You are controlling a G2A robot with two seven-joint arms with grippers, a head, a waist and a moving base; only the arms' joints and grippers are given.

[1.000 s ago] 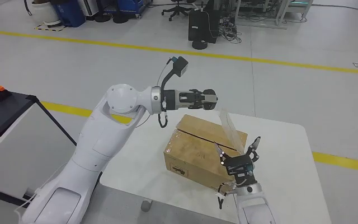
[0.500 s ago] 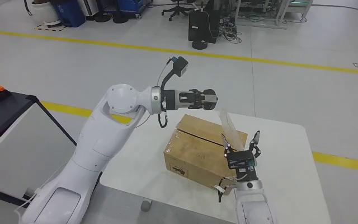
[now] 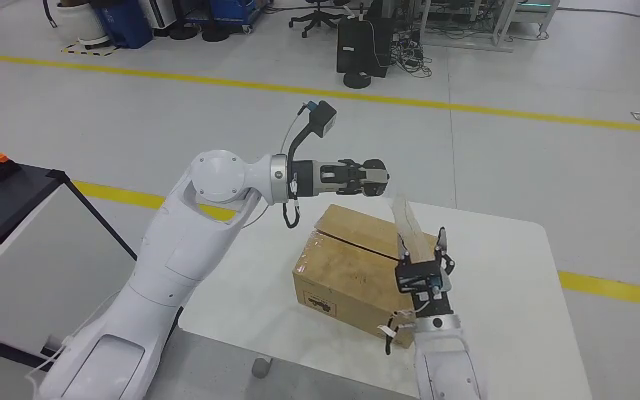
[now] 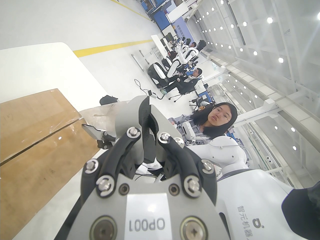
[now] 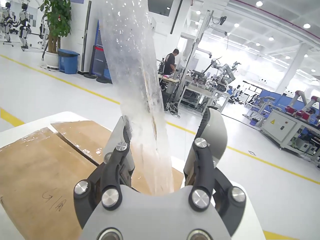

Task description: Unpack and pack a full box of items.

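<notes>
A brown cardboard box [image 3: 350,270] sits on the white table [image 3: 500,260], its top flaps closed along a centre seam. A clear tape strip [image 3: 403,222] is peeled up from the box's far right end and rises to my left gripper [image 3: 383,178], which is shut on its upper end above the table's far edge. My right gripper [image 3: 422,255] is over the box's right end, open, with the strip [image 5: 130,51] running up between its fingers, close to one finger [image 5: 122,136]. The left wrist view shows the box [image 4: 32,131] and the crumpled tape [image 4: 100,112] behind the closed fingers.
Bare table surface [image 3: 510,330] lies to the right of the box. A black-edged stand [image 3: 30,200] is off the table's left side. Yellow lines [image 3: 480,110] cross the floor beyond the table.
My right gripper has moved forward over the box's right end and turned, so the tape strip now stands between its open fingers. The left arm has kept still.
</notes>
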